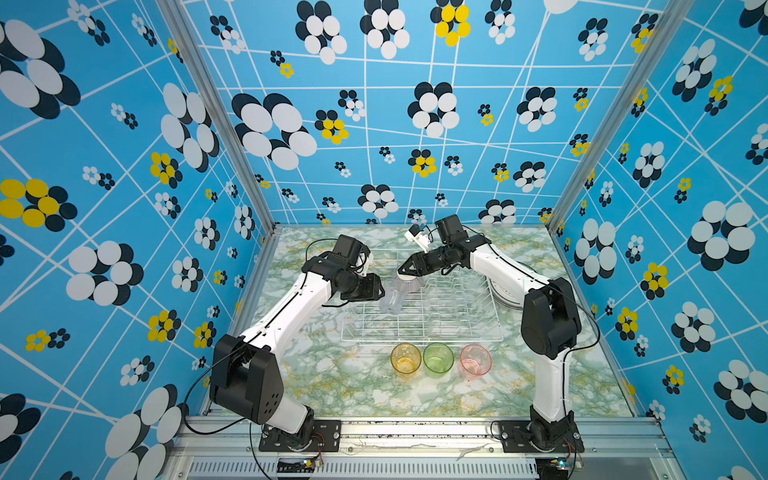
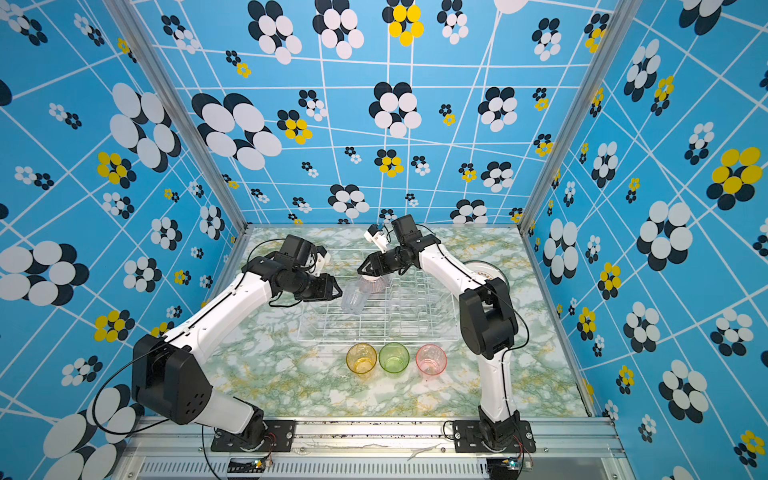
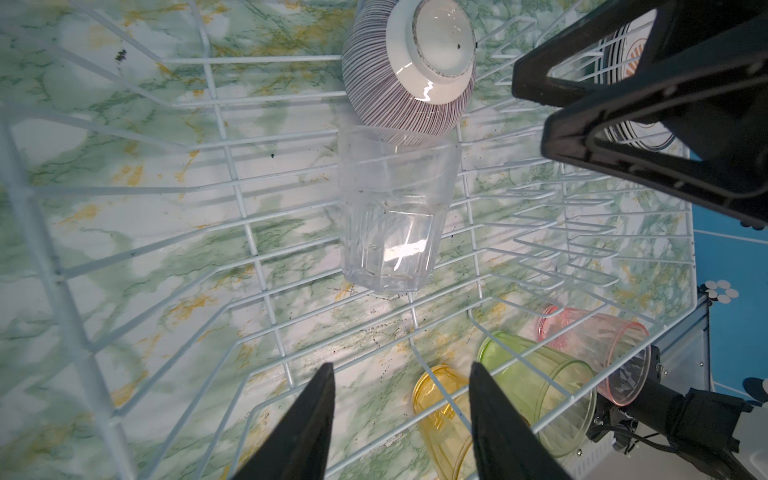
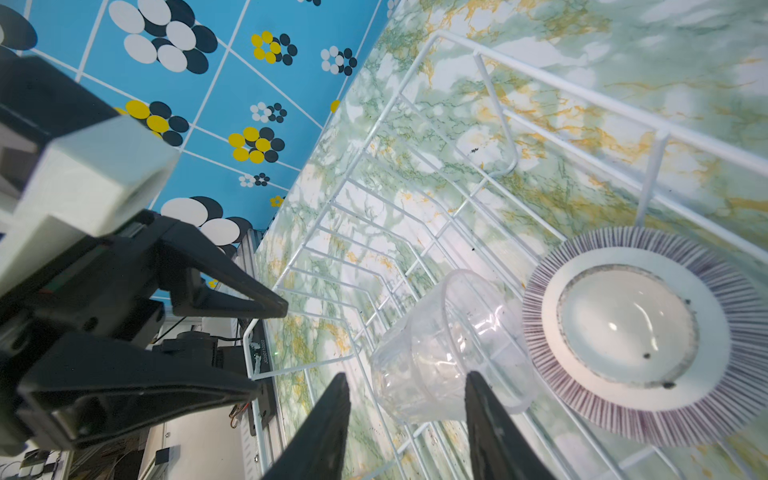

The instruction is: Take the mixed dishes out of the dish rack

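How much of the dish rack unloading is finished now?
Done: the amber tumbler, green tumbler and pink tumbler stand on the table in front of the dish rack; plates lie beside it. In hand: nothing; the left claw and right claw hover open above the rack. Left: the clear tumbler on its side and the upturned striped bowl.

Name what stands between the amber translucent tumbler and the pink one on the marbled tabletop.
The green translucent tumbler, upright, just outside the white wire dish rack; both top views show it.

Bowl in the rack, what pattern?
Bowl: fine purplish stripes, white foot. Best in left wrist view.
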Tool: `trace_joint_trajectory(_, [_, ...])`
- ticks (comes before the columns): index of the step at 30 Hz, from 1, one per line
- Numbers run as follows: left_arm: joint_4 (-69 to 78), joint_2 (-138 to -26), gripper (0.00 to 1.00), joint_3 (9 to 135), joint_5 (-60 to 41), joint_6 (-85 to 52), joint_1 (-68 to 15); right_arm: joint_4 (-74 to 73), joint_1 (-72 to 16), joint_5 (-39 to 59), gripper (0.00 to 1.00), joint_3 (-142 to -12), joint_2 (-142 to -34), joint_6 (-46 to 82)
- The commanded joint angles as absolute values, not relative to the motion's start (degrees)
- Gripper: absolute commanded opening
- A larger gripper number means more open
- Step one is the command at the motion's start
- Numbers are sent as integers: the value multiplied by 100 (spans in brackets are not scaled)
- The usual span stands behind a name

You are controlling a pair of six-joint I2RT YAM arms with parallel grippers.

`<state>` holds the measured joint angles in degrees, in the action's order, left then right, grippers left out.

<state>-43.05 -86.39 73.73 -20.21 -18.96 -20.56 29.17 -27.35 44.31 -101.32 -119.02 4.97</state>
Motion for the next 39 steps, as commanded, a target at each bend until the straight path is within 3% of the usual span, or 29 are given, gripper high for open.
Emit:
trace_joint_trajectory(1, [-4271,-8388,53,7254,-2214,-1942,-1931,3318,-2784,4629,47,-10375,-12107,325])
trace_joint_trajectory(22, [-4265,-8079,53,6969,-2399,-1869,-1542,3753,-2988,4803,38,-10614,-12680,145])
trace_joint_trajectory(39, [-4274,-8208,53,6843,-2437,-1832,-1520,3011,-2962,4749,39,-10501,-12033,313])
